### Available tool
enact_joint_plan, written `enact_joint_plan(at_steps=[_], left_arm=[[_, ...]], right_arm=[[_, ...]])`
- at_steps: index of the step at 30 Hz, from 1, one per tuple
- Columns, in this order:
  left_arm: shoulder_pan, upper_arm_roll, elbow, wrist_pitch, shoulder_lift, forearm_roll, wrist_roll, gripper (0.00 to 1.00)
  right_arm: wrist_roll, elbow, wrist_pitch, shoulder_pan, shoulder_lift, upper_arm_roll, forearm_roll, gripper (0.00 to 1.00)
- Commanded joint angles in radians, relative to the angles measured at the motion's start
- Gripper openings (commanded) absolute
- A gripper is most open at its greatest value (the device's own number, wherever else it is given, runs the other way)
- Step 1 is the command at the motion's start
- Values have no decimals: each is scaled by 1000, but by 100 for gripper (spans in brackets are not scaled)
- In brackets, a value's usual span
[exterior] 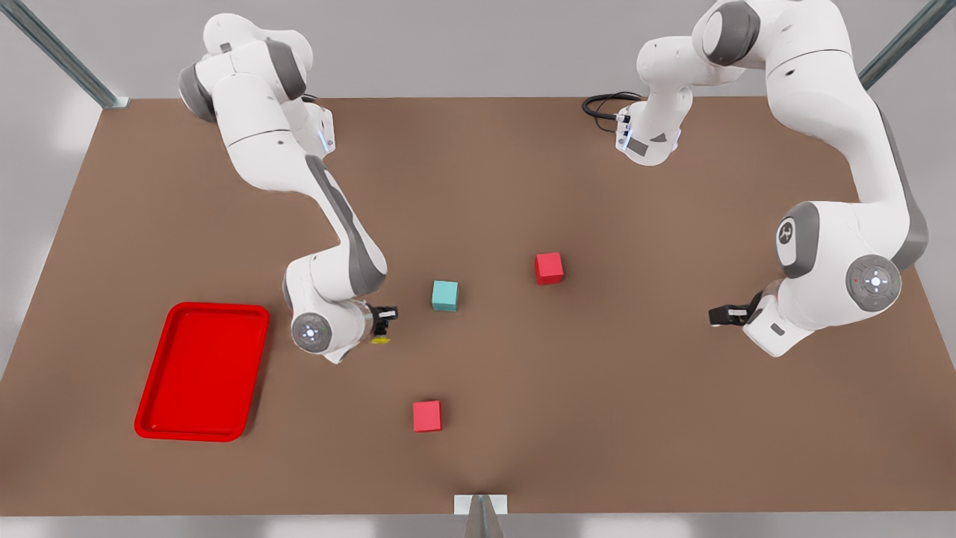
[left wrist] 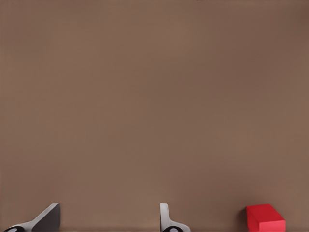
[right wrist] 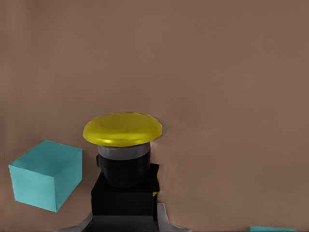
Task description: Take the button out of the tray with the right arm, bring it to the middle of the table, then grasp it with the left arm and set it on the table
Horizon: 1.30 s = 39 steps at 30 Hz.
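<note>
Carrying the button [right wrist: 123, 159] toward the table's [exterior: 597, 388] middle, pinched tight in the right gripper [exterior: 382, 326], lower left of center, out of the tray [exterior: 153, 418]. Waiting at right, left gripper [exterior: 718, 316] spread wide. Next: probably moving nearer for the hand-over.

Surface: table [exterior: 597, 388], flat matte brown rectangular top.
Tray [exterior: 153, 418]: bright red, shallow, raised rim, rounded corners; lies near the front view's left edge.
Teal cube [exterior: 445, 295]: rests near the table's middle, well apart from the tray.
Red cube, farther [exterior: 549, 267]: sits toward the front view's right of the teal cube, close by but not touching.
Red cube, nearer [exterior: 427, 415]: sits toward the table's near edge, apart from the other cubes.
</note>
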<state>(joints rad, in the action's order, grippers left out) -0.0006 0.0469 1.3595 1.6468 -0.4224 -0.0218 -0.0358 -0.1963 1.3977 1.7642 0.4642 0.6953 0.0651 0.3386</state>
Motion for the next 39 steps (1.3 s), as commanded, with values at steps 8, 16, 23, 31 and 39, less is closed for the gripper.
enact_joint_plan(at_steps=[8,16,23,31,39], left_arm=[[-41,22,-114,117,-21,2,77,100],[-2,16,-60,73,-27,-6,68,100],[-33,33,-74,73,-30,-35,-45,100],[-387,67,-214,169,-234,79,-197,100],[-513,62,-208,177,-314,68,-288,100]], right_arm=[[-620,-258,79,361,236,283,430,42],[-726,-525,402,413,523,265,688,70],[-707,-309,215,373,208,279,525,100],[316,374,-66,-202,-484,219,-360,100],[344,138,-387,-493,-590,-110,-366,100]])
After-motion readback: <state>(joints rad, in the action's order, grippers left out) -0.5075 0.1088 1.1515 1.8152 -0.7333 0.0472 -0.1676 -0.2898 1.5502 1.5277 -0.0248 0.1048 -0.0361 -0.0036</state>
